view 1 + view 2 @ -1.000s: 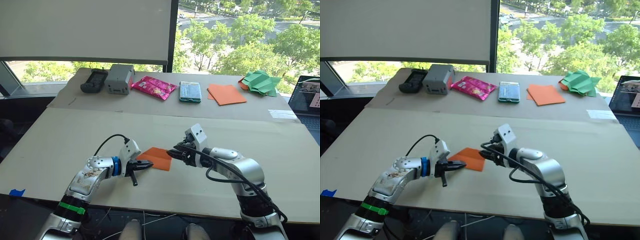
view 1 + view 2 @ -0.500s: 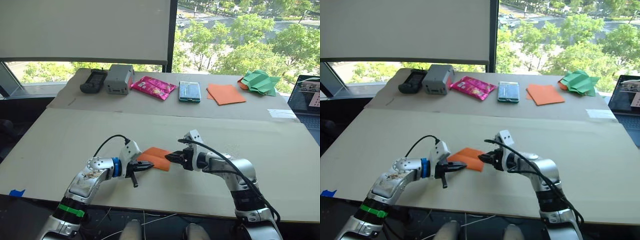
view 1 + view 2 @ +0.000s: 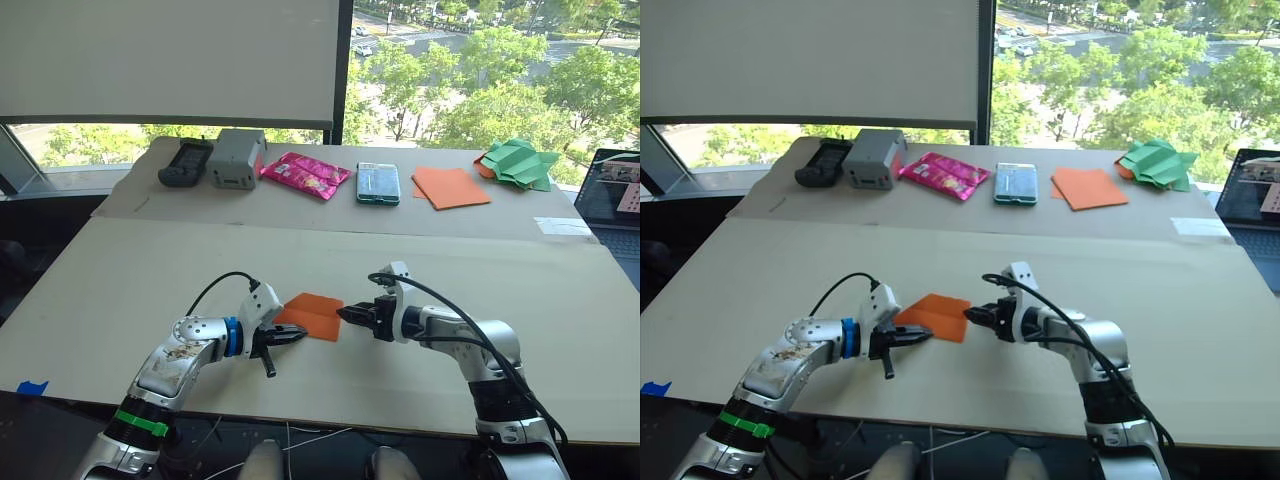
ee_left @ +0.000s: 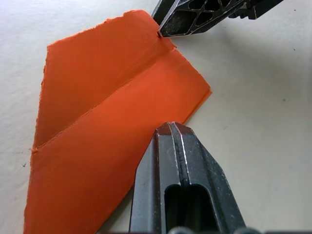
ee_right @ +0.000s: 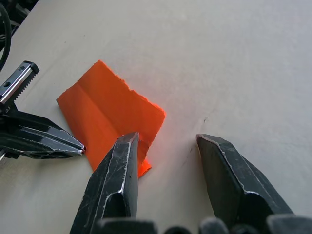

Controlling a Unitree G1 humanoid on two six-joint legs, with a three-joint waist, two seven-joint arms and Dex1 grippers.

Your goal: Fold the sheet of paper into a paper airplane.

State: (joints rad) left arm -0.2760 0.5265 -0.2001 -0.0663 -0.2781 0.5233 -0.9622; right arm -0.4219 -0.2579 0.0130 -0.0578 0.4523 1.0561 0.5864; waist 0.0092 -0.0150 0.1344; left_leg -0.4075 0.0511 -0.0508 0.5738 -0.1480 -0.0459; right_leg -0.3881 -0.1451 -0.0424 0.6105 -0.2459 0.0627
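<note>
The sheet of paper (image 3: 312,314) is orange and lies flat near the table's front, folded over with one crease along it (image 4: 107,112). My left gripper (image 3: 303,336) is shut, and its tip (image 4: 170,127) rests at the paper's near left edge without holding it. On the paper's right, my right gripper (image 3: 342,314) stands open and low over the table (image 5: 166,138). One of its fingers (image 5: 122,165) overlaps the paper's right corner. The paper airplane is out of view.
Along the back of the table (image 3: 450,270) lie a black device (image 3: 184,162), a grey box (image 3: 236,157), a pink packet (image 3: 305,174), a teal case (image 3: 379,183), smooth orange sheets (image 3: 452,187) and green crumpled paper (image 3: 518,163). A laptop (image 3: 610,195) sits at far right.
My right gripper has dropped lower and drawn back slightly to the right, off the paper's right edge. The paper now lies flatter. The left gripper has hardly moved.
</note>
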